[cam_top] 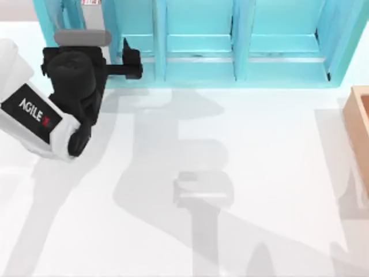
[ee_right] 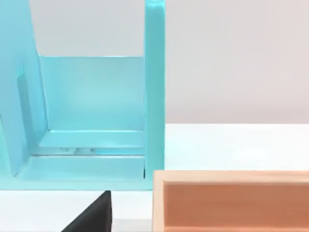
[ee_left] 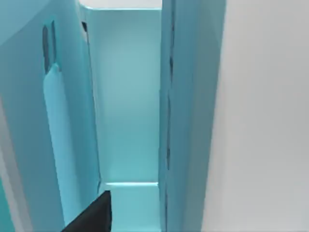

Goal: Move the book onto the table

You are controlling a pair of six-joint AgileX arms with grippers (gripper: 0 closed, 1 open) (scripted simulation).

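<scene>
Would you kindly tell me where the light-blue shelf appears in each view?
Top view: shelf along the far edge, left claw near its left end.
Left wrist view: one compartment close ahead.
Right wrist view: end compartment beyond the wooden box.
Shared landmark: the white table.

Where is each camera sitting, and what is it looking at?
Top view: above the table, looking down at the shelf; the left arm's left gripper is at the shelf's left end.
Left wrist view: on the left arm, facing a shelf compartment; one dark fingertip shows.
Right wrist view: on the right arm, facing the wooden box.
All share the shelf.
</scene>
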